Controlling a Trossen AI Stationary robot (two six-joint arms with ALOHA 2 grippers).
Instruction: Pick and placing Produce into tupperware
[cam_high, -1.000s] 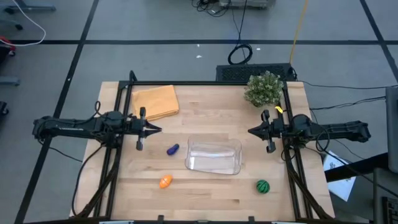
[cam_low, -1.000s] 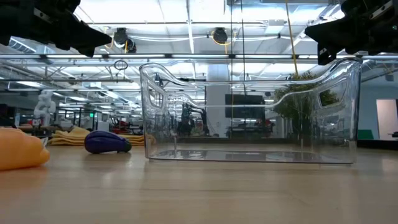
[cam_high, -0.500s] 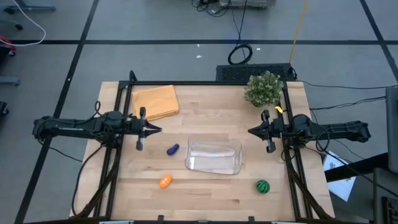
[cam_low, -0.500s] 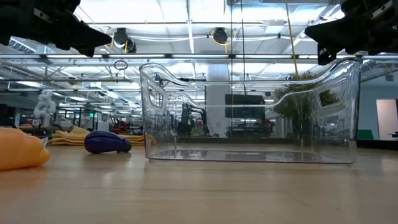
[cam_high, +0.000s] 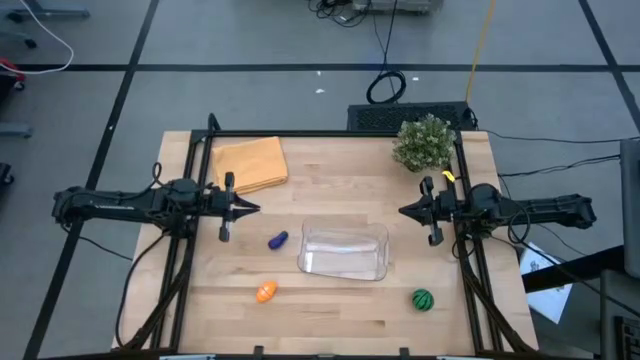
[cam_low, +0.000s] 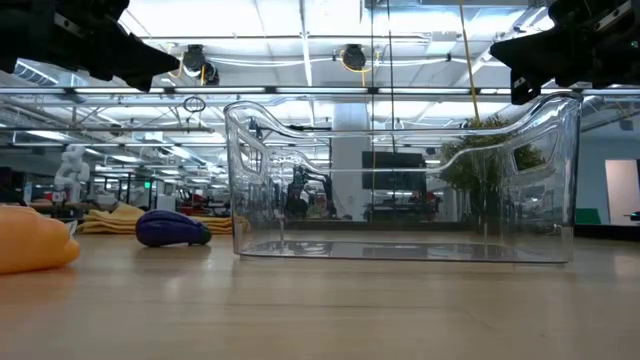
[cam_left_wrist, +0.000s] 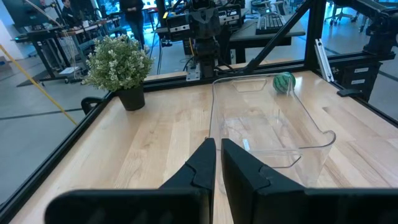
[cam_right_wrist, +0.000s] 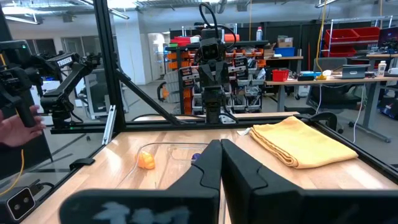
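The clear tupperware (cam_high: 344, 251) stands on its flat bottom mid-table, also clear tupperware (cam_left_wrist: 267, 127). The purple piece (cam_high: 278, 240) lies left of it, the orange piece with green tip (cam_high: 265, 292) nearer the near edge, and the green striped round piece (cam_high: 423, 299) at the near right. My left gripper (cam_high: 258, 208) hovers shut over the table's left side, above and left of the purple piece. My right gripper (cam_high: 402, 211) hovers shut on the right, beyond the tupperware's far right corner. Both touch nothing.
A folded orange-yellow cloth (cam_high: 250, 163) lies at the far left and a bushy potted plant (cam_high: 423, 143) stands at the far right corner. Black frame rails (cam_high: 195, 190) run along the table's left, far and right sides. A person's hand (cam_right_wrist: 18, 127) shows beyond the table.
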